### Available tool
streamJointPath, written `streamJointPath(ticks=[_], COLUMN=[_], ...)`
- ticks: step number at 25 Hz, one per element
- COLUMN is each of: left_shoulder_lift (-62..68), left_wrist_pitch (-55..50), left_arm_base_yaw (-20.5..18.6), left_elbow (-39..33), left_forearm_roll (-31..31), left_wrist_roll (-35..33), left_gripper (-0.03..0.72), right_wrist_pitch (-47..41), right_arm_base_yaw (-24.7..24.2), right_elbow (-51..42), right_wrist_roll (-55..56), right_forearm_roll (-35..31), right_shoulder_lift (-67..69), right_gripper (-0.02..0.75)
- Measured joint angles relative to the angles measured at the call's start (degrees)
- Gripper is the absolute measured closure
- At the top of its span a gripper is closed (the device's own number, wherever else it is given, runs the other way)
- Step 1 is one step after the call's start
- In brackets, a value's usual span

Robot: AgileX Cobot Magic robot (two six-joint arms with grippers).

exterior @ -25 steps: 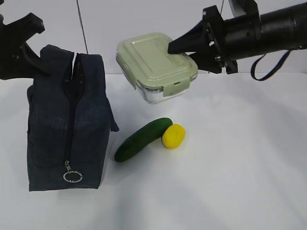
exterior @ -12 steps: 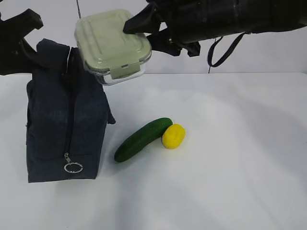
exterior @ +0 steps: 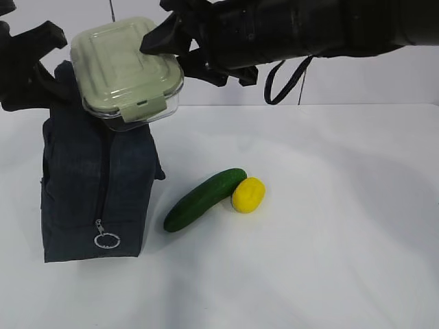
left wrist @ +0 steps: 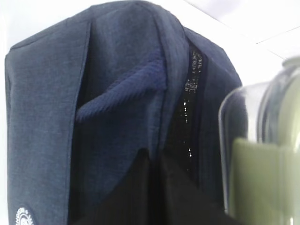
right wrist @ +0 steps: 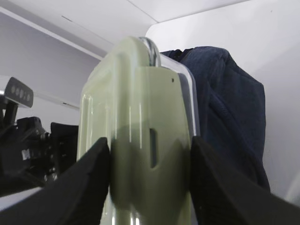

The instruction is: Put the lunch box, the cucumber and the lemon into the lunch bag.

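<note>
My right gripper (right wrist: 147,178) clamps the lunch box (exterior: 123,65) across its lid, above the lunch bag (exterior: 96,185); glass, likely heavy, slippery. Left gripper (exterior: 31,65) closed, apparently pinching the bag's rim.

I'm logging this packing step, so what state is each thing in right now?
lunch box: lid clipped on, held in the air over the bag.
lunch bag: upright on the table, top held by the left gripper.
cucumber: lying on the table, touching the lemon.
lemon: on the table.
right gripper: shut on the lunch box.
left gripper: shut on the bag's top.
</note>
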State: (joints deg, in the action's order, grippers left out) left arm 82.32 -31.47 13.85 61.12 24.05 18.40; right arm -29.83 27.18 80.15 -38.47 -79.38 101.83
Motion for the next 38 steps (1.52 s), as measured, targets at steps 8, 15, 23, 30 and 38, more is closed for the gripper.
streamJointPath(ticks=[8, 15, 23, 30, 38], left_shoulder_lift=[0.0, 0.0, 0.1, 0.1, 0.1], left_wrist_pitch=[0.1, 1.3, 3.3, 5.0, 6.3], left_arm_base_yaw=[0.0, 0.0, 1.5, 3.1, 5.0], left_elbow=[0.0, 0.1, 1.1, 1.1, 1.2], left_forearm_roll=[0.1, 0.5, 2.9, 7.1, 9.5], left_wrist_roll=[0.1, 0.1, 0.1, 0.1, 0.1], left_gripper=[0.692, 0.693, 0.693, 0.693, 0.693], right_wrist_pitch=[3.9, 3.4, 5.7, 9.5, 11.1], right_arm_base_yaw=[0.2, 0.8, 2.3, 3.6, 6.5], right_elbow=[0.1, 0.1, 0.1, 0.1, 0.2], right_wrist_roll=[0.0, 0.5, 1.7, 1.7, 1.7], right_forearm_roll=[1.8, 4.2, 6.0, 5.8, 4.7], right_shoulder_lift=[1.1, 3.6, 5.0, 5.2, 7.2], right_gripper=[0.34, 0.34, 0.34, 0.34, 0.34])
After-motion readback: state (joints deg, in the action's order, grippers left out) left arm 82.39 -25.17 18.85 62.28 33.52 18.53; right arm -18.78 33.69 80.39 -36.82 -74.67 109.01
